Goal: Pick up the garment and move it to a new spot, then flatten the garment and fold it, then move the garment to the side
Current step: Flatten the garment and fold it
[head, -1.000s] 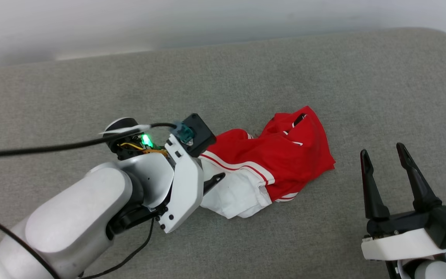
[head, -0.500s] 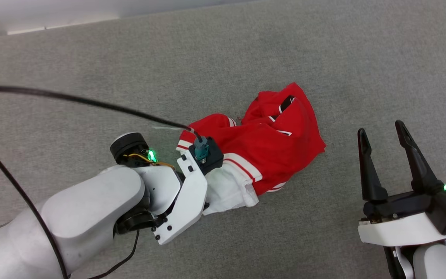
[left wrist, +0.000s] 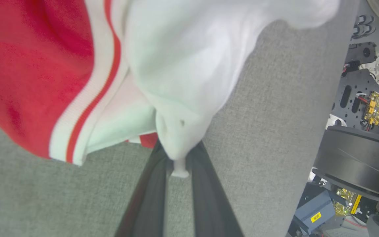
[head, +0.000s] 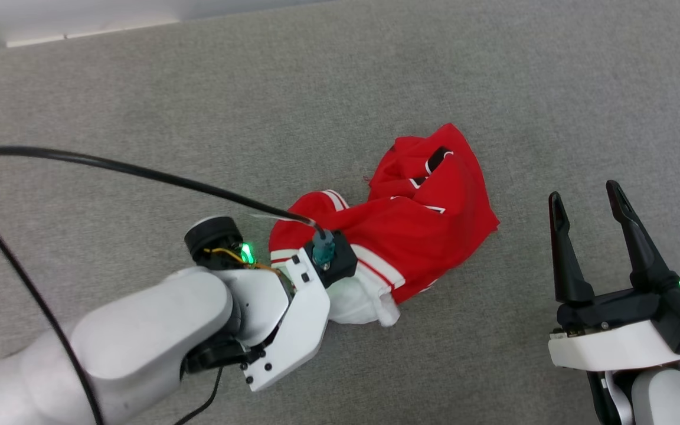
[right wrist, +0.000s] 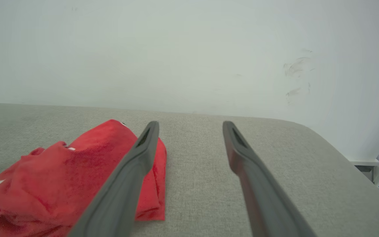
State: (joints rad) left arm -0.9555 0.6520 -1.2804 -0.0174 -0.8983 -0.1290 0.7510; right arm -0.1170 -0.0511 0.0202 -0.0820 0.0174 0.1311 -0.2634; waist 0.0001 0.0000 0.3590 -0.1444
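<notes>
Pinching claw: the left gripper (left wrist: 179,158) was clamped on a fold of the garment (head: 434,230), at its white sleeve, with a small nub of cloth poking back between the two dark fingers (left wrist: 146,200) in the left wrist view.
Garment: crumpled on the grey fabric surface (head: 316,88) at the centre of the head view, its red body trailed to the upper right of the left claw and its white sleeve was tucked under that wrist.
Idle claw: the right gripper (head: 583,193) stood at the lower right with jaws spread, apart from the garment's red edge and holding nothing.
Cable: a black cable (head: 139,171) arched from the left edge to the left wrist.
</notes>
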